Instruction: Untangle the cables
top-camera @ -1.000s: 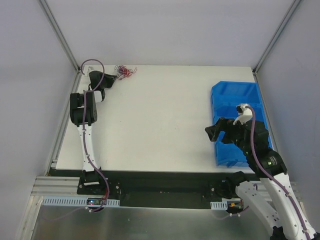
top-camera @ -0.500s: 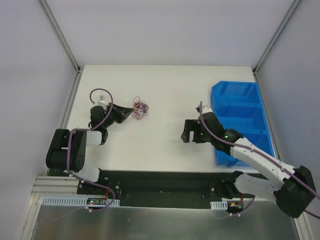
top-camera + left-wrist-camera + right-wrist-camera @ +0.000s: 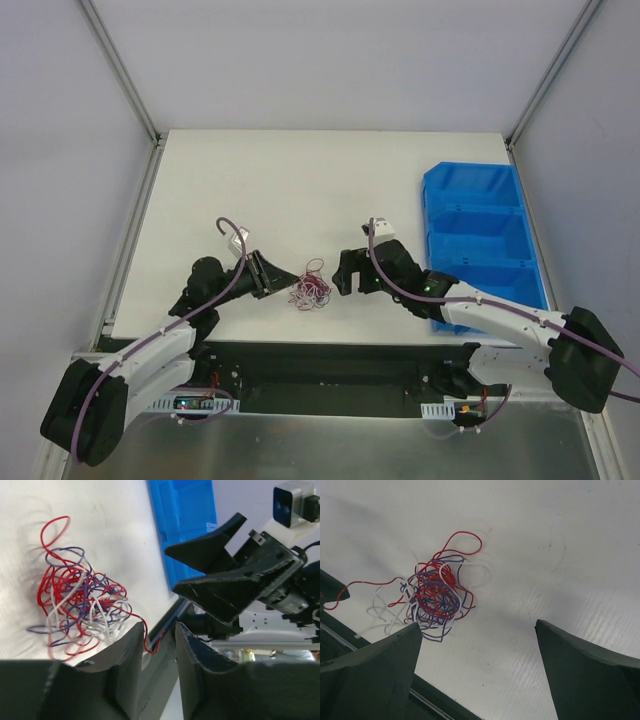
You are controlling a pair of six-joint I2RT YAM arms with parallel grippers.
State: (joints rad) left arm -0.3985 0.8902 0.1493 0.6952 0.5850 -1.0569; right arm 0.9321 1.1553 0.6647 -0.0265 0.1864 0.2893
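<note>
From above, the cables [image 3: 311,291] are lying as one knotted clump near the front edge of the table [image 3: 300,180]. They are sitting between the left gripper [image 3: 283,279] and the right gripper [image 3: 341,276], which are facing each other, probably so each can pull one side. At the left wrist, the jaws are standing slightly parted, a red strand trailing loosely through the gap. At the right wrist, the jaws are gaping wide beside the clump, holding nothing.

Cables [image 3: 311,291] on the table [image 3: 300,180] near its front edge, bin [image 3: 470,215] at right.
</note>
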